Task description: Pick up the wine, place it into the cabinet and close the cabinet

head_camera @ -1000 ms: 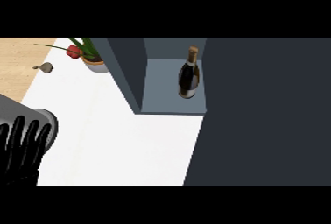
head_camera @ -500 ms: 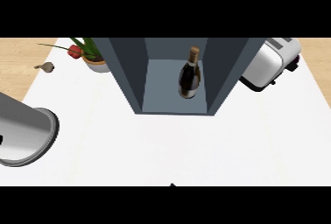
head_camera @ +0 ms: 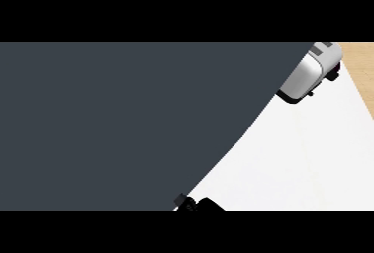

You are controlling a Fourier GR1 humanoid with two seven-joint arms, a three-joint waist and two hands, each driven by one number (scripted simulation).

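A large dark slate panel, the cabinet door (head_camera: 124, 123), fills the left and middle of the head view. It hides the cabinet's inside and the wine bottle. At the lower edge, right by the door's slanted edge, a small black part of a hand (head_camera: 199, 204) shows, seemingly my right hand. Whether it touches the door is unclear. My left hand and forearm do not show.
A white and silver toaster (head_camera: 310, 74) stands at the back right on the white counter (head_camera: 306, 158). A strip of wooden surface (head_camera: 359, 64) shows at the far right edge.
The dark door has swung across the view and now covers the open cabinet, the bottle, the plant and the grey metal container at the left. The black hand part at the bottom has come further up into view.
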